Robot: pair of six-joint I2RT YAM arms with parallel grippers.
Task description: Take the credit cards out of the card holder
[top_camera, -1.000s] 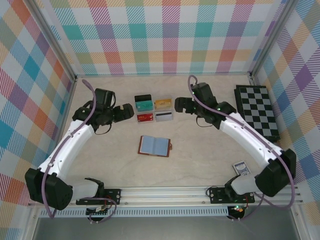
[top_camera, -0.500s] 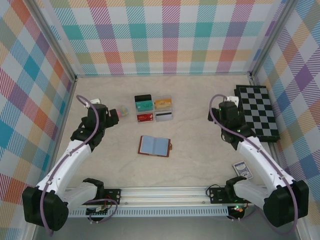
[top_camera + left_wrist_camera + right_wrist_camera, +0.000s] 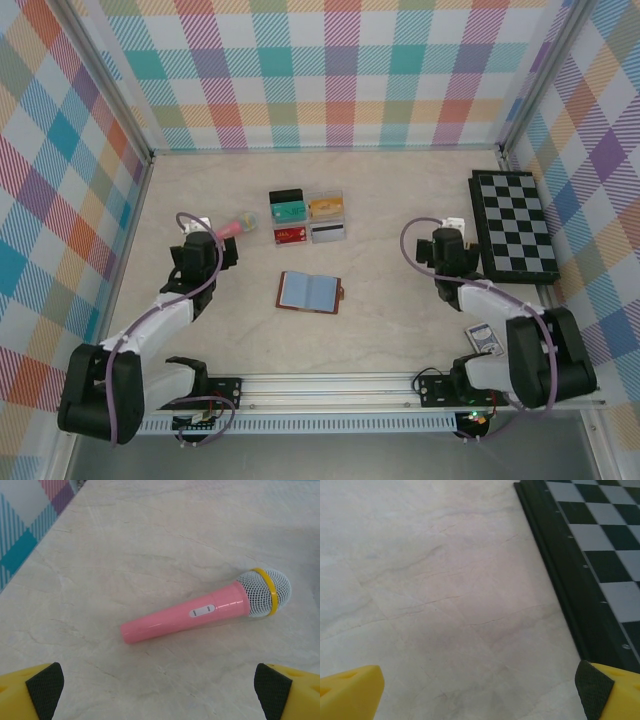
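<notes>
Brown leather card holder lies open at the table centre, pockets seemingly empty; coloured plastic credit cards sit nearer the far edge. Left claw and right claw spread, empty; I'd recheck every pocket

Robotics lab test cell, not a lived-in room. Boxed in on three sides by flat panels printed with pastel plaid, set in bare aluminium corner posts. Floored with a pale marble-look tabletop. Along the near edge, a slotted aluminium rail carrying a white-and-black left robot arm and a matching right robot arm, with a purple cable looping off the wrist. Lying about, an odd mix of unrelated objects: a black-and-white chessboard, a pink plastic toy microphone with a yellow-ringed mesh head, a small blue-and-white box.
</notes>
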